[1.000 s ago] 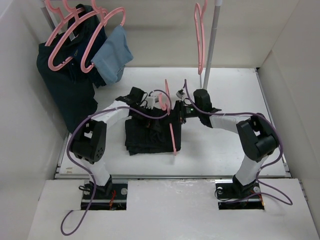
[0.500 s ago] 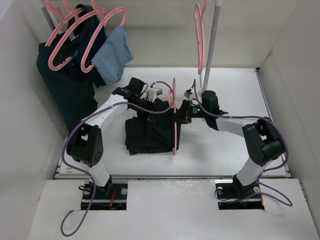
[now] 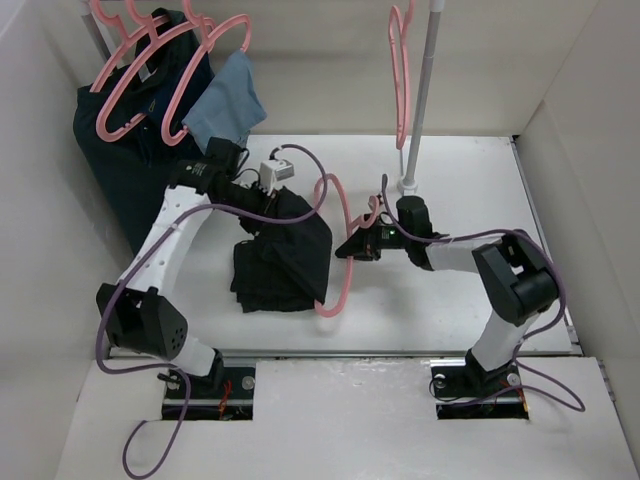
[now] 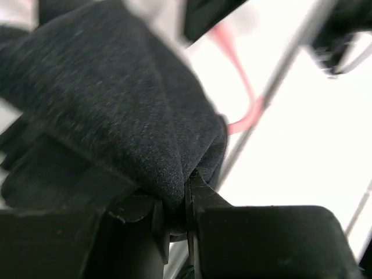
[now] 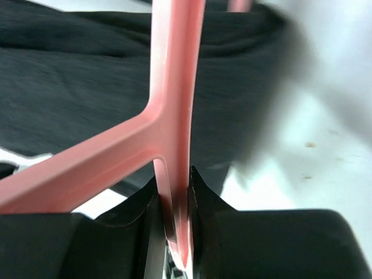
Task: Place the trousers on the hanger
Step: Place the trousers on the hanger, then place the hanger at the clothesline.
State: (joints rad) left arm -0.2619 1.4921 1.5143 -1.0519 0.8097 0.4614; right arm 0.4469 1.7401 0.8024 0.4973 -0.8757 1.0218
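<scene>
1. My left end effector (image 4: 174, 216) is clamped shut on a pinched fold of the trousers (image 3: 285, 262). In the left wrist view the dark cloth bulges out just above the jaws.
2. My right end effector (image 5: 173, 200) is closed on a thin bar of the hanger (image 3: 344, 283), right beside the point where two bars join.
3. The trousers lie in the middle of the tabletop (image 3: 460, 180). They are gathered up to a peak at my left grip, and the rest drapes down into a folded heap. The hanger stands just right of them, its lower curve against the heap's edge.
4. I judge the fabric to be soft, matte and limp, so it will sag and slide rather than keep its shape. A pinch through several layers should carry it better than a single layer.
5. The hanger looks like light, stiff, smooth plastic. It could pivot in a narrow grip, so holding it near the junction seems sensible.
</scene>
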